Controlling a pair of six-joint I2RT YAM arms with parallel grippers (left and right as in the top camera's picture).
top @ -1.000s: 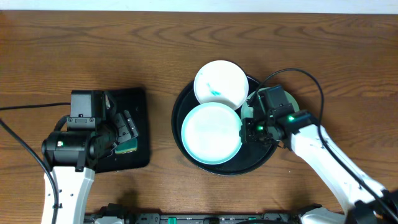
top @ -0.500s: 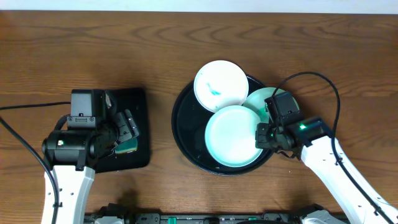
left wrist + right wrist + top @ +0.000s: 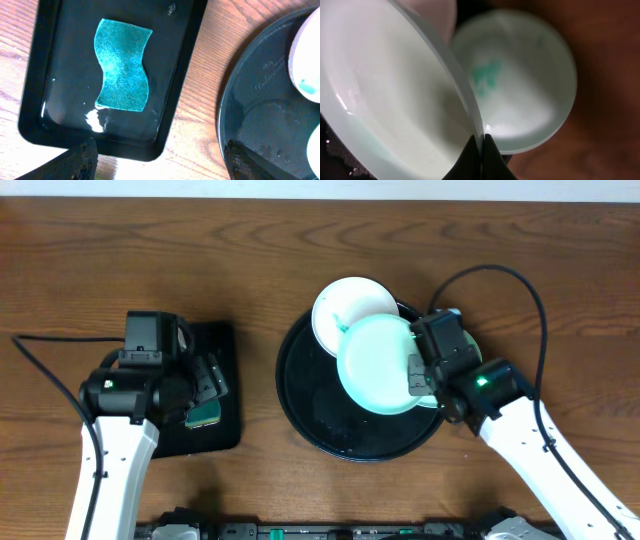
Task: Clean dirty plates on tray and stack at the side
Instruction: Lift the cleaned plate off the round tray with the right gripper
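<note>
Held plate [image 3: 378, 365] moved back; glossy pale mint.

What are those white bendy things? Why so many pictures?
Two robot arms at a wooden table. One picture looks down from above; the others come from a camera on each wrist. The right arm has its jaws shut on the rim of a pale plate, over the big round black tray. A smeared plate sits at the tray's far edge; a second smeared plate lies below the held one. The left arm hangs, jaws open, over a small tray with a green sponge.
</note>
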